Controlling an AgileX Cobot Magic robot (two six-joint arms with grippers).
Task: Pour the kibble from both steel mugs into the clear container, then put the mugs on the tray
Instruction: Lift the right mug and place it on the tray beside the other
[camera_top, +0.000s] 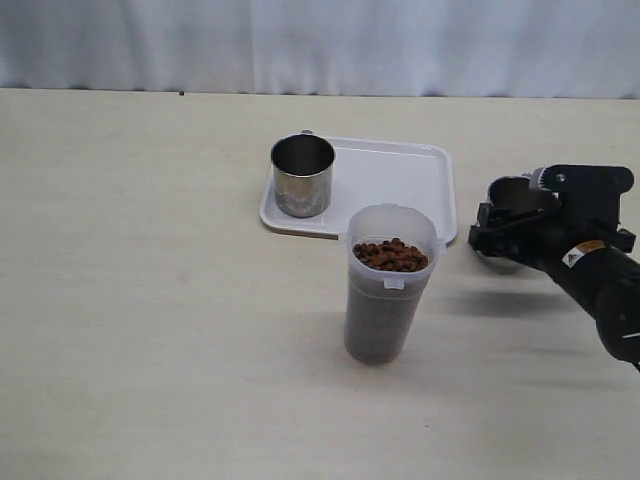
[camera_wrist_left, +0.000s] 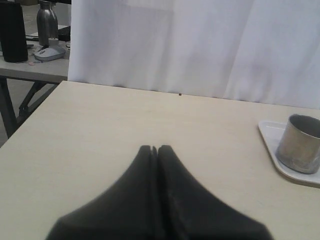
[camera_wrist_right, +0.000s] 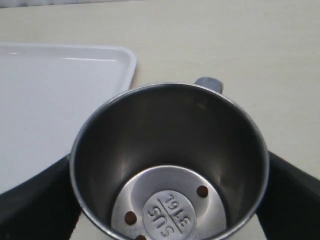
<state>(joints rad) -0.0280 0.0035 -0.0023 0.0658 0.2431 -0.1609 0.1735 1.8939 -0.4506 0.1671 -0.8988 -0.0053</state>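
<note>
One steel mug (camera_top: 302, 175) stands upright on the far left part of the white tray (camera_top: 400, 180). In front of the tray stands the clear container (camera_top: 388, 290), filled to near its rim with brown kibble (camera_top: 390, 256). My right gripper (camera_top: 515, 225) is shut on the second steel mug (camera_top: 512, 195), upright, just right of the tray's edge. In the right wrist view this mug (camera_wrist_right: 170, 125) holds three stray pellets (camera_wrist_right: 202, 191), with the tray (camera_wrist_right: 50, 95) beside it. My left gripper (camera_wrist_left: 156, 149) is shut on nothing, well left of the tray (camera_wrist_left: 270, 132) and its mug (camera_wrist_left: 300, 145).
The pale table (camera_top: 150, 300) runs wide to the left and front. A white curtain (camera_top: 320, 40) hangs behind the far edge. Beyond the table's left end, another desk (camera_wrist_left: 30, 65) carries a bottle and a mouse.
</note>
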